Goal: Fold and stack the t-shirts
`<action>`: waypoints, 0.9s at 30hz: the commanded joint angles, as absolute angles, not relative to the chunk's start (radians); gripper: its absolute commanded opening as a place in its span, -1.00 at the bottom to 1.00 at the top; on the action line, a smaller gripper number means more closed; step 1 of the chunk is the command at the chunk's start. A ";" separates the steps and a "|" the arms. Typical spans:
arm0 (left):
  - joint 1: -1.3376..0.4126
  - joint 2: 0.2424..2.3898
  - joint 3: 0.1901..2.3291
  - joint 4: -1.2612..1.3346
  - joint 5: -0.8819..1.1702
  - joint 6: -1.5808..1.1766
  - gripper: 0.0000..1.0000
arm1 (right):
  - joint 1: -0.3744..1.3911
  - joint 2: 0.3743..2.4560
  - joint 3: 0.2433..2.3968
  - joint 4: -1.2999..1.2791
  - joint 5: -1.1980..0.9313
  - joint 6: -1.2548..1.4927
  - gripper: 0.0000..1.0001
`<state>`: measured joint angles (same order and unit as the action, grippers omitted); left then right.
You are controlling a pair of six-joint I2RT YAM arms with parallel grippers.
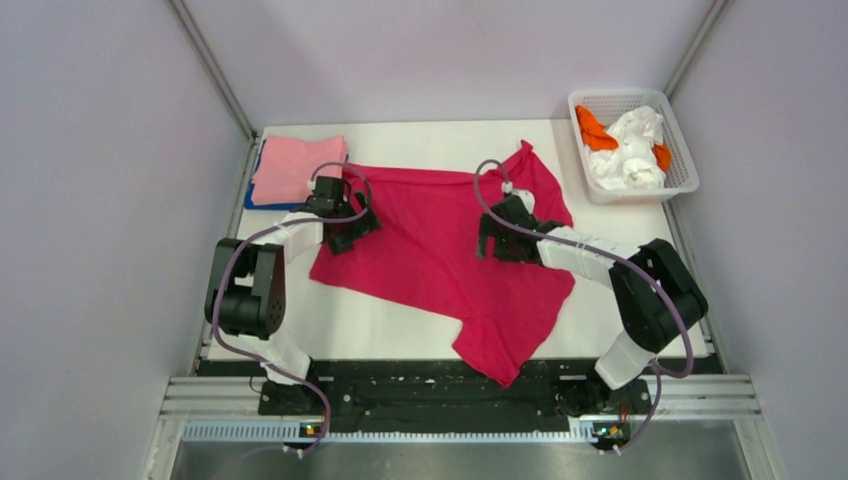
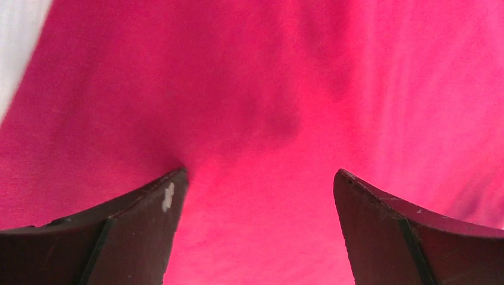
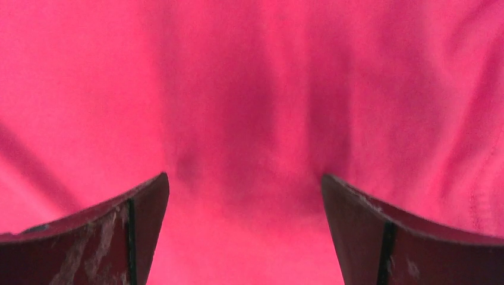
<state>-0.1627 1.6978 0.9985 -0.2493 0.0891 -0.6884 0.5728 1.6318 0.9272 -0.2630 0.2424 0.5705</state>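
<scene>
The crimson-red t-shirt (image 1: 435, 250) lies spread across the middle of the table, one corner hanging over the near edge. It fills the left wrist view (image 2: 267, 89) and the right wrist view (image 3: 249, 89). My left gripper (image 1: 345, 232) is open, its tips pressed down on the shirt's left part (image 2: 260, 175). My right gripper (image 1: 497, 240) is open, its tips down on the shirt's right part (image 3: 245, 178). A folded light pink t-shirt (image 1: 295, 165) lies on a folded deep blue one (image 1: 262, 200) at the far left.
A white basket (image 1: 680, 150) with white and orange cloths stands at the far right corner. Bare white table (image 1: 330, 320) shows near the left front. Grey walls close in both sides.
</scene>
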 commanded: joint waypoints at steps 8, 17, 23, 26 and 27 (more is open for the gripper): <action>-0.169 1.651 0.860 -0.315 0.073 -0.770 0.95 | 0.569 1.555 0.821 -0.377 0.344 0.629 0.97; -0.269 1.369 0.650 -0.499 0.022 -0.842 0.95 | 0.565 1.409 0.731 -0.498 0.332 0.627 0.97; -0.342 1.219 0.634 -0.547 -0.008 -0.897 0.96 | 0.565 1.300 0.695 -0.491 0.330 0.597 0.97; -0.341 1.207 0.724 -0.558 -0.114 -0.878 0.98 | 0.562 1.284 0.745 -0.459 0.327 0.579 0.97; -0.339 1.215 0.774 -0.564 -0.159 -0.874 0.98 | 0.564 1.283 0.770 -0.438 0.329 0.574 0.97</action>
<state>-0.3428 1.2346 0.6445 -0.5224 -0.0097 -0.8661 0.5674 1.3205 0.6899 -0.4915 0.3172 0.6014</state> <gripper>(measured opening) 0.987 0.986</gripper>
